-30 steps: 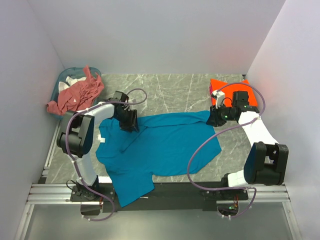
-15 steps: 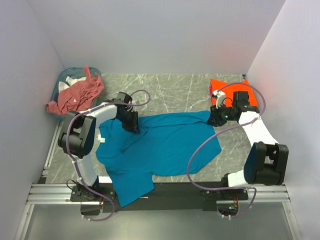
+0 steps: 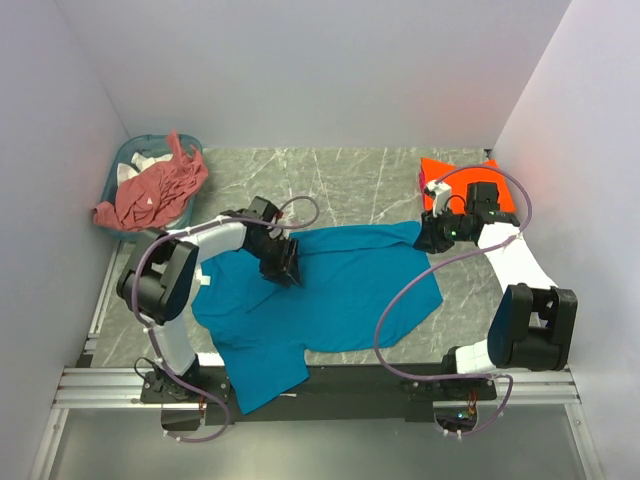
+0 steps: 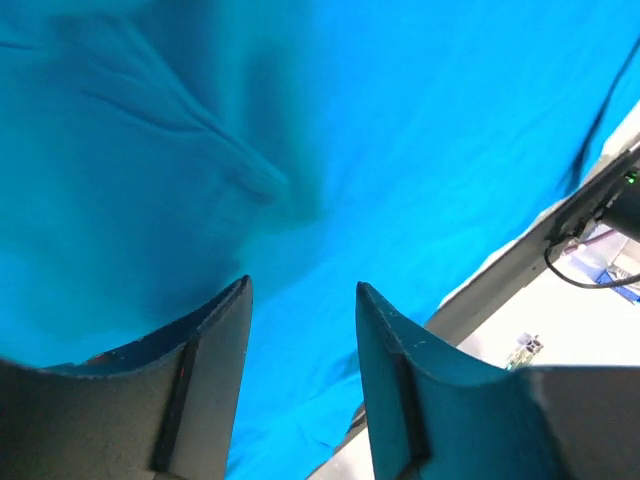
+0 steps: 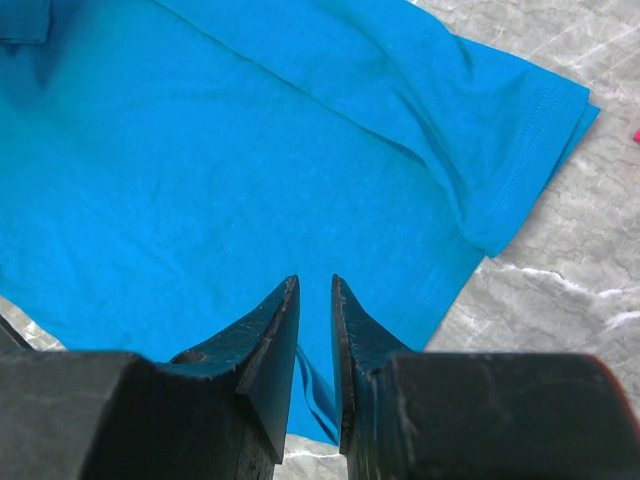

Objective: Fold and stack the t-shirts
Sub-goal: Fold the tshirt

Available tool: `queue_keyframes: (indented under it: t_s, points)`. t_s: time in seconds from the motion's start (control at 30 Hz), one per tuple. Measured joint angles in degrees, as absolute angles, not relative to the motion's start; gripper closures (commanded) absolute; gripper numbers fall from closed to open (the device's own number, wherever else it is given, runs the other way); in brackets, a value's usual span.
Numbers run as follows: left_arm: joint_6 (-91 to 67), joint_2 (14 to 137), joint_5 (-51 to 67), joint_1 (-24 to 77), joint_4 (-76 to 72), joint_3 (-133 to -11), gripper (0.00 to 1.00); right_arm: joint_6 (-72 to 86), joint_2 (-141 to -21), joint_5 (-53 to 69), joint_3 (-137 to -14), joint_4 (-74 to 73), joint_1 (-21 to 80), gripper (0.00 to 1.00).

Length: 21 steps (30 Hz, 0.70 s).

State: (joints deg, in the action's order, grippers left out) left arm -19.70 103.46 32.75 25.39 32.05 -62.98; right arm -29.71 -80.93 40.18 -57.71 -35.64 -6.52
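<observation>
The plain teal-blue cotton t-shirt [image 3: 340, 290] lies spread flat in the middle of the grey marble table [image 3: 340, 180], one lower corner hanging over the near edge. Expect it to be light, limp and a little clingy. It will drape from wherever you lift it, and it will drag and wrinkle if you push it. Take it by a stitched edge, either a sleeve cuff, the hem or a shoulder seam, where the cloth is doubled and two fingers can pinch it. Avoid the open middle.

The left gripper [image 3: 283, 264] sits over the chest area with its jaws moderately apart and nothing between them. The right gripper [image 3: 430, 236] is at the far right corner of the hem, its jaws drawn almost together to a thin slit with no fold visibly caught.

The overhead view alone shows you the folded bright orange t-shirt [image 3: 458, 172] in the far right corner and the crumpled salmon-pink t-shirt [image 3: 150, 192] heaped in the teal plastic basket [image 3: 122, 160]. The left wrist view alone shows a ridge of wrinkles just ahead of its fingers. The right wrist view shows the hem's stitching line clearly.
</observation>
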Motion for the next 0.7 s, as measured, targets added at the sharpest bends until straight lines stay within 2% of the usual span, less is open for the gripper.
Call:
queue_keyframes:
  t_s: [0.13,0.27,0.3,0.4,0.5,0.7]
  points:
    - [-20.9,98.9,29.2,26.4,32.1,-62.9,0.42,-29.9,-80.9,40.1,-57.7,-35.7,-6.8,0.73]
    - [-21.5,84.7,17.2,26.2,30.6,-63.0,0.18,-30.6,-82.2,39.3,-59.3,-37.4,-6.8,0.73]
    - [-21.5,79.7,13.6,25.9,29.6,-63.0,0.15,-31.0,-83.7,38.8,-60.7,-38.1,-6.8,0.73]
    - [-22.0,68.6,6.1,24.4,26.2,-62.0,0.14,-31.4,-87.7,37.5,-63.7,-38.5,-6.8,0.73]
    - [-22.6,62.4,3.6,20.9,23.5,-58.0,0.15,-30.1,-91.4,34.5,-65.5,-38.2,-6.8,0.72]
    - [-27.6,60.8,3.7,10.0,23.6,-45.4,0.19,-26.2,-99.7,30.1,-71.2,-38.0,-7.0,0.72]
